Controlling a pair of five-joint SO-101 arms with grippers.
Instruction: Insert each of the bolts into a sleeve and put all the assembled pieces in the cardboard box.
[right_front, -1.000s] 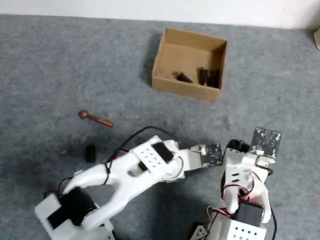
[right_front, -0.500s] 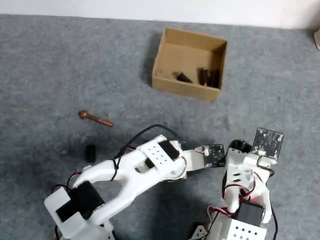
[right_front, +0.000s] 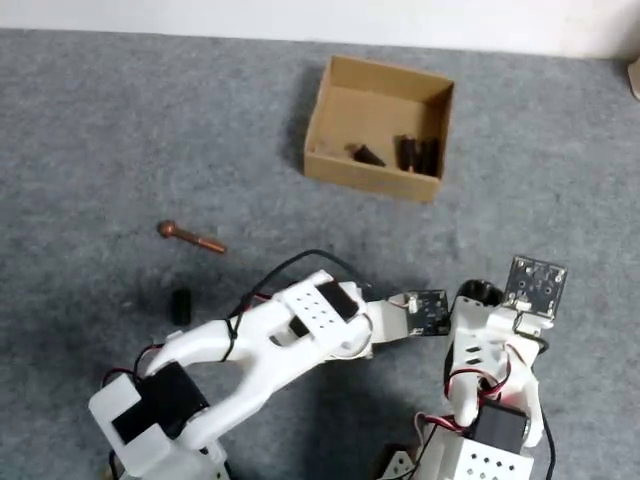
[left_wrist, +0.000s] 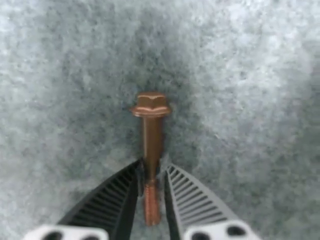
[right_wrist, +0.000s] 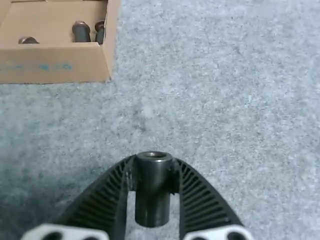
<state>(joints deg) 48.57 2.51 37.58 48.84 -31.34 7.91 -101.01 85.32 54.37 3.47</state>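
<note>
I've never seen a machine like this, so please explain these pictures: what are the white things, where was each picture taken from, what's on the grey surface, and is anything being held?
The white things are two small robot arms, a left arm and a right arm, on a grey table. One picture looks down from above; the other two come from a camera on each arm's wrist. The left pincer is closed on a copper-coloured bolt, near its threaded end. The right pincer grips a dark sleeve, a short tube. On the table lie a second bolt, a spare sleeve, and a cardboard box holding a few dark pieces.
</note>
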